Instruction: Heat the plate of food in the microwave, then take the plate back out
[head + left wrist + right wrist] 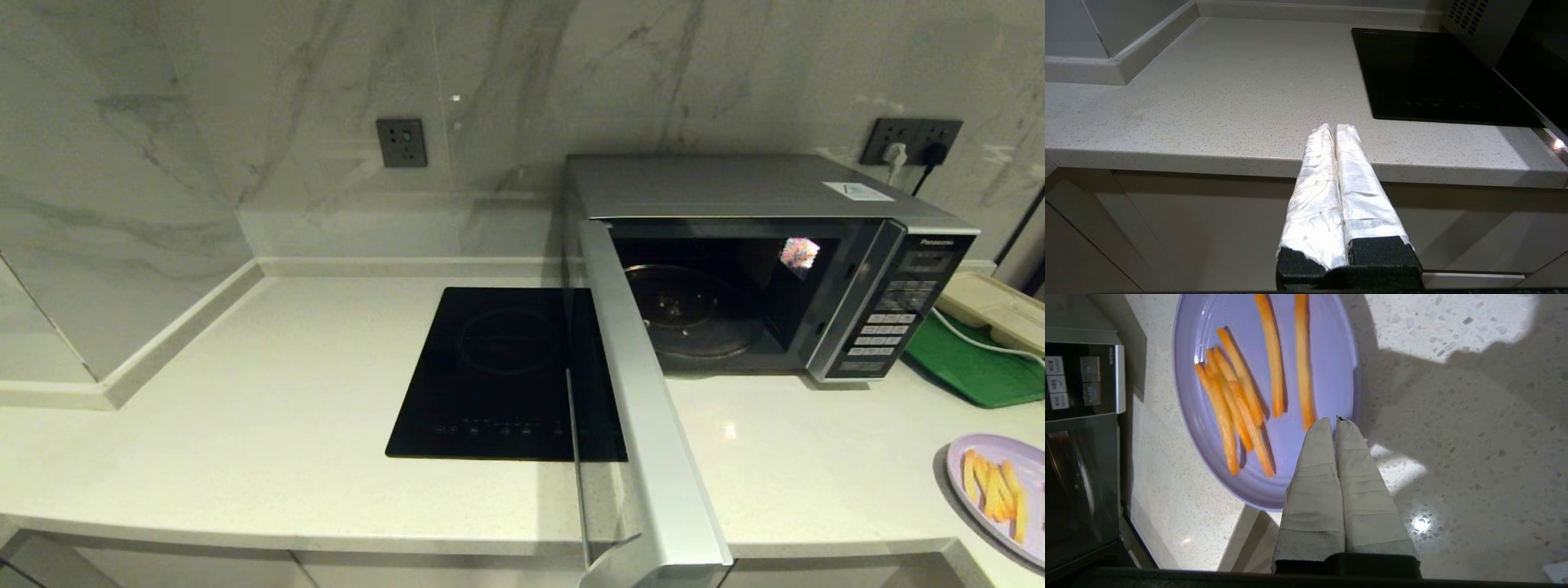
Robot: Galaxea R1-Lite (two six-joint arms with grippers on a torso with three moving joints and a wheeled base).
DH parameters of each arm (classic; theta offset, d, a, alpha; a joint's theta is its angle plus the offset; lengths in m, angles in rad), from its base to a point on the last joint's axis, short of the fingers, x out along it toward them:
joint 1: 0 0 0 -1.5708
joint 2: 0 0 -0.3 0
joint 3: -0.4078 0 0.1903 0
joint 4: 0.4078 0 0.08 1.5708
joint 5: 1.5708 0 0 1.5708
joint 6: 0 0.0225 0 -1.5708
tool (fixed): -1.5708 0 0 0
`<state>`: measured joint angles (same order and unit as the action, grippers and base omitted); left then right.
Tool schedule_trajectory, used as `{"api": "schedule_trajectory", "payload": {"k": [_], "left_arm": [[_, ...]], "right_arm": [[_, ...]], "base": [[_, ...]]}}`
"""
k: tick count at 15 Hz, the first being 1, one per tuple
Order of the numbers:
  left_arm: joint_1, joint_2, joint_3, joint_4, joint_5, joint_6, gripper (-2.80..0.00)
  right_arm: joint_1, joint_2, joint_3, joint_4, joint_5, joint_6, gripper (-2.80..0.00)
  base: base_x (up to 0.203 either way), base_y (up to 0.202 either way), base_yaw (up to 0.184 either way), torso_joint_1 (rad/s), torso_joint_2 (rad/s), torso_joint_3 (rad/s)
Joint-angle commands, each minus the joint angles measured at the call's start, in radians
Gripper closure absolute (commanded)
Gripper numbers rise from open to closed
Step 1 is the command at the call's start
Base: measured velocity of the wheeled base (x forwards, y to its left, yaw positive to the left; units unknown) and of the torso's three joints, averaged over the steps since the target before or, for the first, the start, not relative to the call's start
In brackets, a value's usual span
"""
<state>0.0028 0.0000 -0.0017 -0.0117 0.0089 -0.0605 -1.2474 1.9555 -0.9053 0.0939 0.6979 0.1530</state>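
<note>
Right gripper (1336, 418), jaws clenched empty, hangs over the plate (1327, 355) beside the open microwave (759, 192); left gripper (1335, 126) clenched too.

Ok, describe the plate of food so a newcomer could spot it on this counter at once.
Start at the microwave, its door swung open. On the counter in front of it to the right, near the edge, lies the plate: oval, pale lilac, holding thin orange fries. The beige tray beside the microwave is compartmented, on a green board.
</note>
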Motion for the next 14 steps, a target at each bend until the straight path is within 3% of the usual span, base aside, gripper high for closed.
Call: {"api": "schedule_trajectory", "payload": {"k": [1, 8, 13, 14], "left_arm": [[0.000, 0.000, 0.000, -0.001, 0.000, -0.001, 0.00], [0.000, 0.000, 0.000, -0.001, 0.000, -0.001, 0.00], [0.000, 0.000, 0.000, -0.001, 0.000, -0.001, 0.00], [0.000, 0.000, 0.000, -0.001, 0.000, -0.001, 0.00]], "right_arm": [[-0.002, 0.047, -0.018, 0.003, 0.002, 0.002, 0.00], [-0.007, -0.026, -0.005, 0.009, 0.002, -0.002, 0.00], [0.073, -0.220, -0.036, 0.049, -0.041, -0.021, 0.00], [0.102, -0.277, -0.054, 0.078, -0.057, -0.022, -2.80]], "base": [[0.000, 0.000, 0.000, 0.000, 0.00, 0.000], [0.000, 0.000, 0.000, 0.000, 0.00, 0.000], [0.000, 0.000, 0.000, 0.000, 0.00, 0.000], [0.000, 0.000, 0.000, 0.000, 0.00, 0.000]]}}
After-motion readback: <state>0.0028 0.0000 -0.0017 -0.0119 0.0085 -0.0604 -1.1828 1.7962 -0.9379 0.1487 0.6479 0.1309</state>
